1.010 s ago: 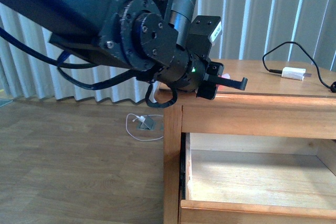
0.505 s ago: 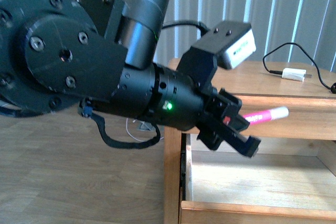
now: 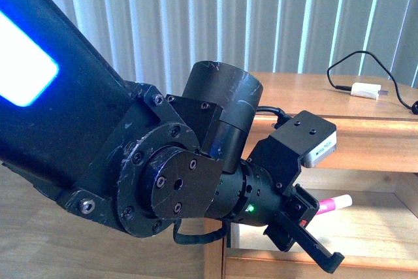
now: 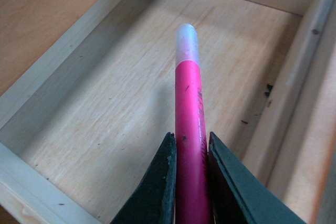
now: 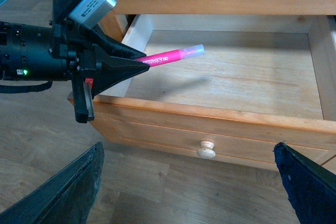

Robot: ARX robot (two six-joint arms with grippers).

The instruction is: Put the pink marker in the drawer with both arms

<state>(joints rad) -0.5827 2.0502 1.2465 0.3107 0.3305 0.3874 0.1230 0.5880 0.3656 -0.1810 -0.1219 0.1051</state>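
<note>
My left gripper [image 3: 317,219] is shut on the pink marker [image 3: 330,204], whose pale end points forward over the open drawer [image 3: 366,264]. In the left wrist view the two black jaws [image 4: 190,138] clamp the pink marker [image 4: 188,103] above the drawer's bare wooden floor [image 4: 115,93]. The right wrist view shows the left gripper [image 5: 140,57] holding the marker [image 5: 168,56] over the drawer's near-left corner, above its floor. My right gripper [image 5: 189,148] is open, its fingers spread wide in front of the drawer front [image 5: 210,115] and its round pale knob [image 5: 206,149].
A white charger block [image 3: 364,89] with a black cable lies on the wooden top at the back right. A fixed wooden rail [image 3: 366,145] runs above the drawer opening. Wood flooring [image 5: 147,192] lies below the drawer. The left arm's bulky joint [image 3: 163,187] fills much of the front view.
The left arm has come down from tabletop height, carrying the pink marker past the rail and down into the mouth of the open drawer.
</note>
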